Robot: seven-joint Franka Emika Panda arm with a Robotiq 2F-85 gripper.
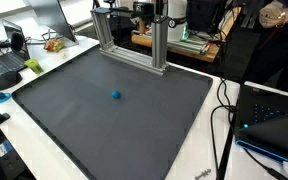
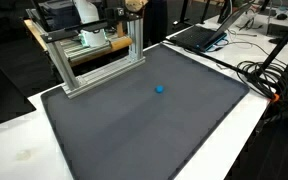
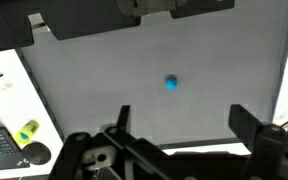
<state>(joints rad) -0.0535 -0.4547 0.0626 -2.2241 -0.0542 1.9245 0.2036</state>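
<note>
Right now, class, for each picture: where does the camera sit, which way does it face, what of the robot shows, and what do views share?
Exterior view: raised off a corner of the grey mat, facing across the blue ball toward the aluminium frame; no arm clearly shows.
Exterior view: raised at another side, aluminium frame far left, laptop far right; no arm clearly shows.
Wrist view: above the grey mat, looking down on the blue ball; open end effector along the bottom edge.
Shared: blue ball on grey mat, in all three.

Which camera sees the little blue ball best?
The wrist view: the blue ball looks biggest there, alone on the grey mat. Both exterior views show it too, only as a small dot mid-mat.
</note>
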